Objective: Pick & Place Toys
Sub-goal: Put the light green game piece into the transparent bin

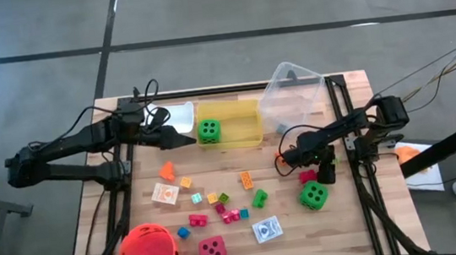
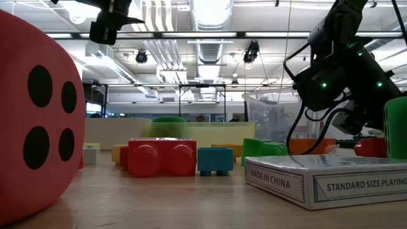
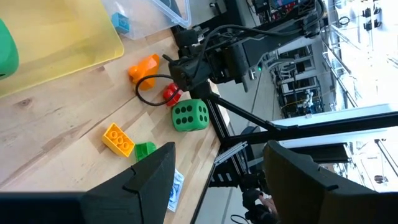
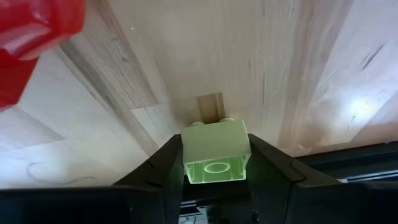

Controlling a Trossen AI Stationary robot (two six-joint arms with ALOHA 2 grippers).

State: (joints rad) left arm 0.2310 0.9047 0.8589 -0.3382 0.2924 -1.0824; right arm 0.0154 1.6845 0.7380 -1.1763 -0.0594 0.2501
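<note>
Right gripper (image 4: 214, 163): jaws closed on a pale green block (image 4: 215, 154), one finger flat against each side wall, studs pointing away from the wrist, bare wood just beyond the tips. In the overhead view this gripper (image 1: 330, 161) sits low at the right side of the table (image 1: 216, 180), with a red block (image 1: 308, 175) just beside the jaws and a green die (image 1: 313, 194) near.

Handling, by judgement: the block looks like hollow hard plastic, light and stiff, with smooth and possibly slippery faces. The parallel side walls are the proper hold (as now taken); a moderate squeeze should suffice.

Left gripper (image 3: 217, 171): jaws standing well apart, nothing between them. It hangs beside the yellow bin (image 1: 229, 124), which holds a second green die (image 1: 208, 130).

Count: dice, three (two green, one pink-red (image 1: 212, 250)); playing-card boxes, two seen (image 1: 165, 193); loose small blocks, roughly a dozen, exact number uncertain.
</note>
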